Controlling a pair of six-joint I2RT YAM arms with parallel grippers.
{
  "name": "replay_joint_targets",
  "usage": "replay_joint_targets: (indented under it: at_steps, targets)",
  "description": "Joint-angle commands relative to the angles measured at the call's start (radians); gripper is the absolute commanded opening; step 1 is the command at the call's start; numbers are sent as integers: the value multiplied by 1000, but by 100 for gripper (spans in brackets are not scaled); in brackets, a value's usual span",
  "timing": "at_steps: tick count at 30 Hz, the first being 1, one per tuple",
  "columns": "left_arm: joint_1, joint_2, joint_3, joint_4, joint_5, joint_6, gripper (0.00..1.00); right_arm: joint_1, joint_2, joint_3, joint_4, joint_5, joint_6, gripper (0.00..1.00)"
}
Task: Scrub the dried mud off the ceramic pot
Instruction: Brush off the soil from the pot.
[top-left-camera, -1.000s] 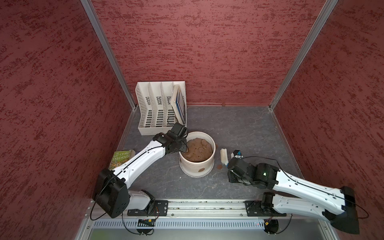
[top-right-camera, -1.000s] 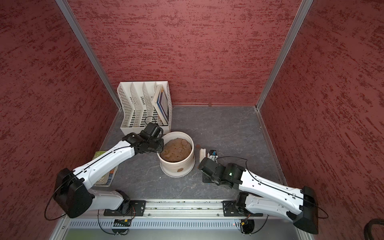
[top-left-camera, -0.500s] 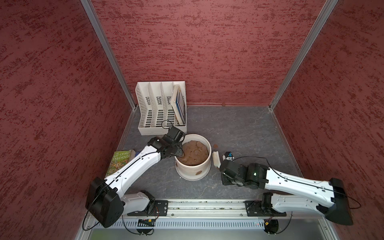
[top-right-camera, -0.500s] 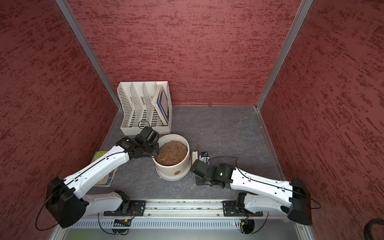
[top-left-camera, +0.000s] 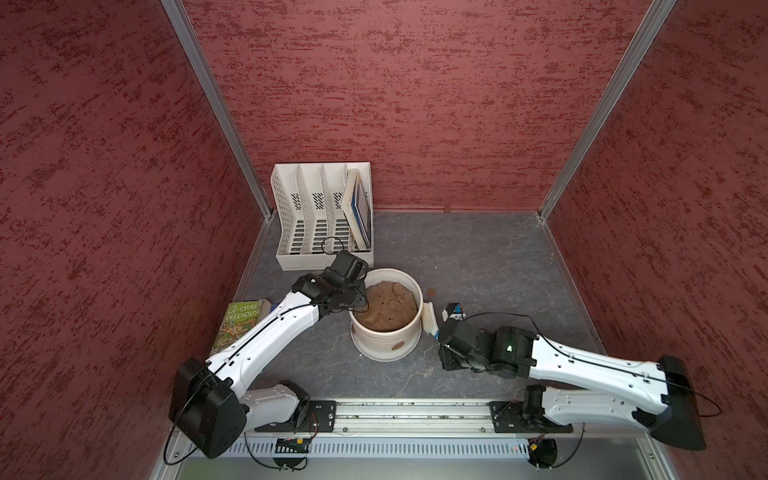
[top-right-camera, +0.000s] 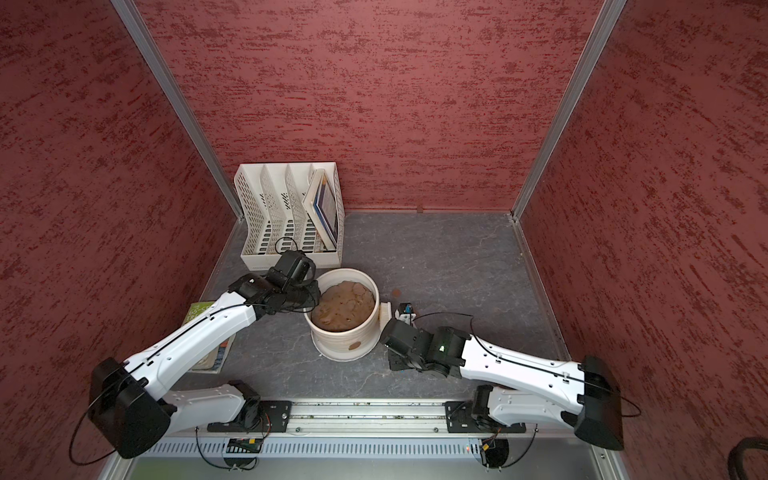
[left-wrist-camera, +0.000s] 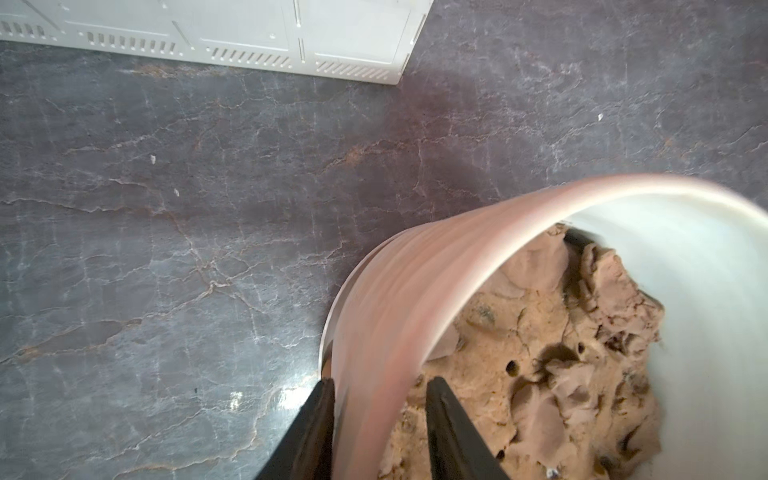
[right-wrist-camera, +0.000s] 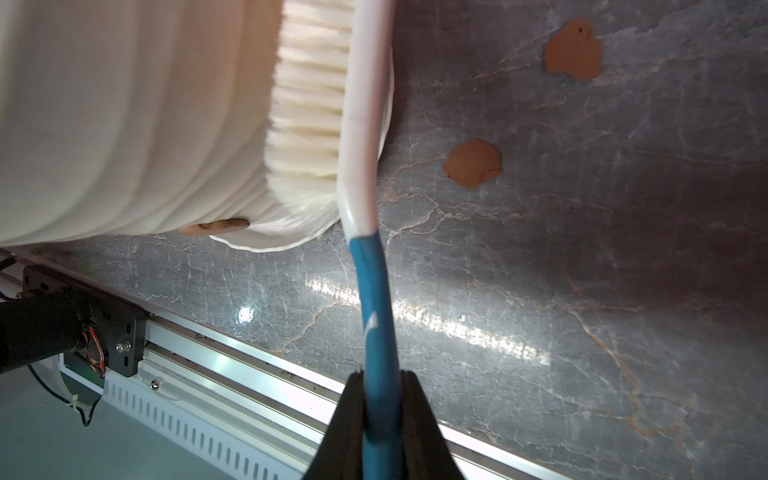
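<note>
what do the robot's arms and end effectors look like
Both the left arm and the right arm have smooth white shell links, black joint housings and thin black cables running along them. A small green light glows on the right arm's black wrist housing. The left end effector and the right end effector each have two flat, tapering black fingers.

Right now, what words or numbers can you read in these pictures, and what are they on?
"65-STORE... TREEHOUSE": on the green book lying flat on the table; the end of the first line is unclear.
On the tilted book in the file rack: cover too small to read.
On the ceramic pot and the brush: no writing shows.
</note>
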Motion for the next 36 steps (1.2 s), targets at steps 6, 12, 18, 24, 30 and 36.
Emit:
replay_joint_targets:
  at_steps: [6,12,18,24,30,36]
  targets:
    - [18,65,49,93,62,29,29,5,-73,7,-78,70,14,0]
    - [17,58,53,98,92,57,6,2,-116,-22,-99,82,21,0]
    - [5,70,82,101,128,102,0,3,-150,-54,-115,73,16,0]
    - [3,29,81,148,204,162,0,2,-195,-87,-117,68,23,0]
    - [8,28,95,153,229,199,0,5,-128,-102,-40,-3,2,0]
    - [8,46,95,158,241,192,0,9,-133,-102,37,-23,-10,0]
